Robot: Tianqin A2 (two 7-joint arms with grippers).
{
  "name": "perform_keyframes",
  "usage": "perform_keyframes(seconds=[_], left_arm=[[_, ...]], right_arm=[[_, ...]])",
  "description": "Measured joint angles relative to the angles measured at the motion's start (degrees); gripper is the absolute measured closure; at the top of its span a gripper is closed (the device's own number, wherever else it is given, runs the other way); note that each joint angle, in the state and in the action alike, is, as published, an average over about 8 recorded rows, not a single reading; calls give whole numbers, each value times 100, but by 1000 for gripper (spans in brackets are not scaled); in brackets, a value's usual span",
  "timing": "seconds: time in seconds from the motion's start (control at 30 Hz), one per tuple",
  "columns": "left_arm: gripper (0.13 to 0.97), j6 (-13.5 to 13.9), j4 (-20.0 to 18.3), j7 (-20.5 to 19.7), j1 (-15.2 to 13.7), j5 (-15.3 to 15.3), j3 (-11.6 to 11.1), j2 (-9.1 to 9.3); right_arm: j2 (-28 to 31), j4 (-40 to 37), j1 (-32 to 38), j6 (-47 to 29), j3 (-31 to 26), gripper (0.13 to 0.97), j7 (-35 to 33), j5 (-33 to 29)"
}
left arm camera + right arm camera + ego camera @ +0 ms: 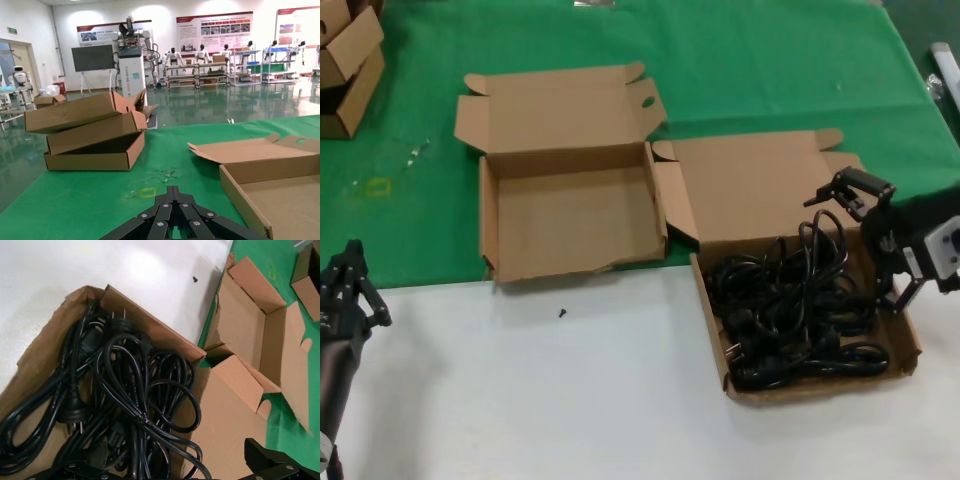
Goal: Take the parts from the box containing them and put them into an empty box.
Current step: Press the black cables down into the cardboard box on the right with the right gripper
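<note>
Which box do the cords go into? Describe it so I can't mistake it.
Find where the green mat meets the white tabletop. Two open brown boxes sit there; take the empty box on the robot's left, not the box full of black cords by the right gripper.

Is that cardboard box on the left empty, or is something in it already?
Empty. The head view shows the left box with its lid folded back and only bare cardboard floor inside; all the black cords lie in the other box.
</note>
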Motion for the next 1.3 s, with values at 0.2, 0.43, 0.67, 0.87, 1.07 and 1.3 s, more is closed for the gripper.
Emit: perform_keyframes(seconds=[0.2, 0.43, 0.67, 0.87, 1.07, 1.3], left_arm=[[952, 0, 0, -2, 0, 0, 0, 0], [954, 0, 0, -2, 0, 1, 0, 0], [954, 0, 0, -2, 0, 1, 0, 0], [954, 0, 0, -2, 0, 1, 0, 0], [954, 0, 0, -1, 0, 1, 0, 0], [954, 0, 0, -1, 0, 1, 0, 0]], right_arm=[[-173, -202, 48, 9, -29, 129, -261, 19], [-208, -137, -97, -1, 12, 149, -328, 133], [-164, -86, -207, -9, 56, 176, -354, 194], [-125, -106, -296, 9, 84, 246, -404, 213], [-121, -151, -370, 19, 93, 349, -446, 228], [-158, -235, -366, 22, 79, 494, -497, 215]])
